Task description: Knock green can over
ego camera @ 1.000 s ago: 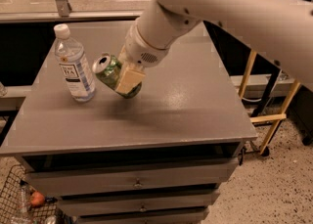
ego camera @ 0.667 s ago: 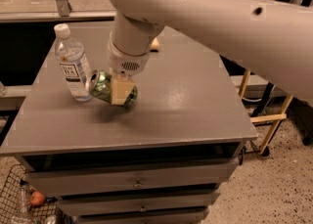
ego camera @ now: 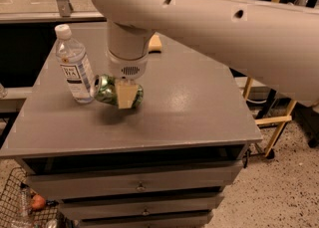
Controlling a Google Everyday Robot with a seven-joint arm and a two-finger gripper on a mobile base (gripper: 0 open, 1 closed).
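The green can (ego camera: pixel 105 88) lies on its side, its silver top facing left toward the clear water bottle (ego camera: pixel 75 67). It is at or just above the grey table top (ego camera: pixel 199 107); I cannot tell if it rests there. My gripper (ego camera: pixel 124 92) comes straight down from the big white arm and is part open around the can's middle. One tan finger pad (ego camera: pixel 125 95) covers the can's near side, and the far finger is hidden. The can's top almost touches the bottle's base.
The water bottle stands upright at the table's left. A tan wooden object (ego camera: pixel 155 43) lies behind the arm. Drawers (ego camera: pixel 139 186) run below the table's front edge. A wire basket (ego camera: pixel 25 207) sits on the floor at left and a wooden frame (ego camera: pixel 276 117) at right.
The arm has swung left and come more upright over the table. The can went from tilted to lying on its side, lower and closer to the bottle.
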